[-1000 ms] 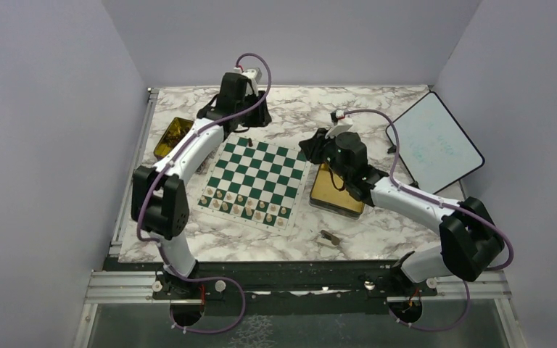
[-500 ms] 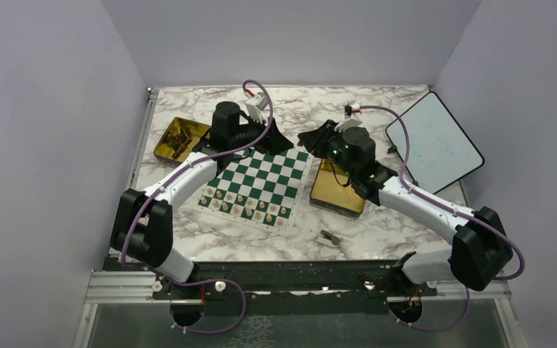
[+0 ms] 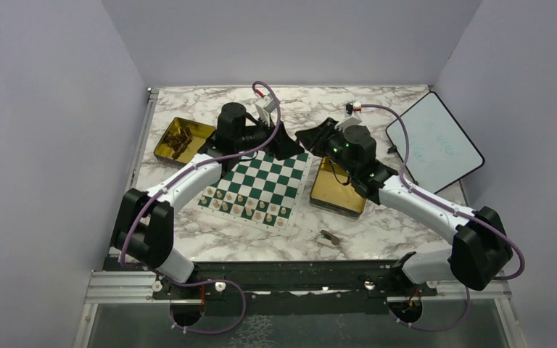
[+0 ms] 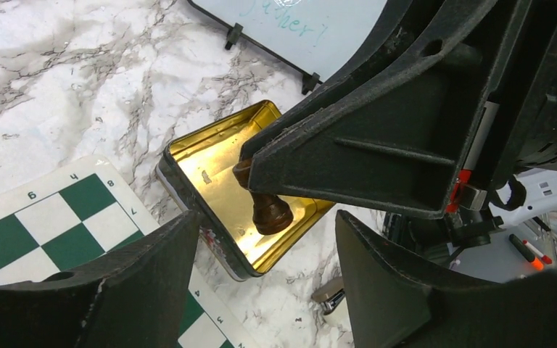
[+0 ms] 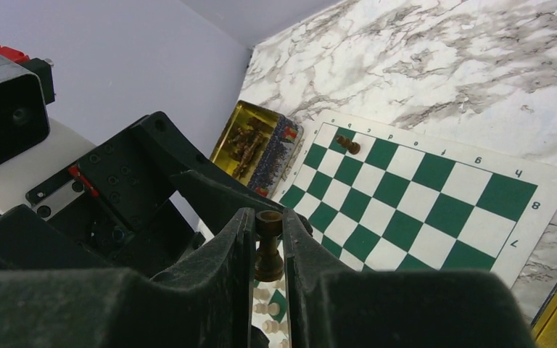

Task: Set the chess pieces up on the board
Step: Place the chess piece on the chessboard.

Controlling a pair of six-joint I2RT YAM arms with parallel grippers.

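Note:
My right gripper (image 5: 267, 217) is shut on a dark brown chess piece (image 5: 267, 250), pinched at its head and held in the air past the board's far right corner. In the left wrist view that piece (image 4: 265, 209) hangs from the right gripper's fingers (image 4: 377, 145) above a gold tin (image 4: 210, 156). My left gripper (image 4: 267, 219) is open, one finger on each side of the piece's base, apart from it. The two grippers meet tip to tip (image 3: 284, 142) (image 3: 306, 138). The board (image 3: 257, 177) carries pale pieces (image 3: 246, 206) on its near rows and one dark piece (image 5: 347, 144) at the far left.
A gold tin (image 3: 178, 138) with several dark pieces lies left of the board. The other gold tin (image 3: 337, 192) lies right of it. A black-rimmed white tablet (image 3: 435, 141) leans at the far right. A small dark object (image 3: 328, 236) lies near the front edge.
My left arm swung right from the board's far left corner to the right gripper, and its jaws opened wider. The right gripper shifted slightly, still holding the dark piece.

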